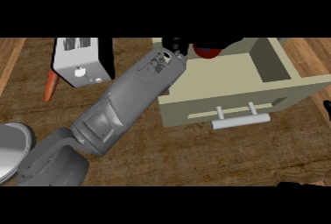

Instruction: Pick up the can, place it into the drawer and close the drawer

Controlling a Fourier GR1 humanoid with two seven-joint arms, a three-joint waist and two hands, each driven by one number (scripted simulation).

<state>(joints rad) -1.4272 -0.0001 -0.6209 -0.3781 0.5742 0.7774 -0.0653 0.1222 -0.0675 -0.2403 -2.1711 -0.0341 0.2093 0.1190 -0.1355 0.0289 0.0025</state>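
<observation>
The red can (pixel 206 53) shows near the picture's top, over the back of the open beige drawer (pixel 194 107). My left hand (pixel 176 44) is curled round the can and hides most of it. The left forearm runs up to it from the lower left. The drawer stands pulled out, its inside showing and its pale bar handle (pixel 241 120) facing me. Of my right hand (pixel 302 184) only a dark sliver shows at the lower right corner.
A white and black toaster (pixel 76 61) stands at the back left, with a thin orange object (pixel 51 85) lying beside it. A grey round plate (pixel 12 151) sits at the left edge. Bare wooden counter (pixel 213 153) lies in front of the drawer.
</observation>
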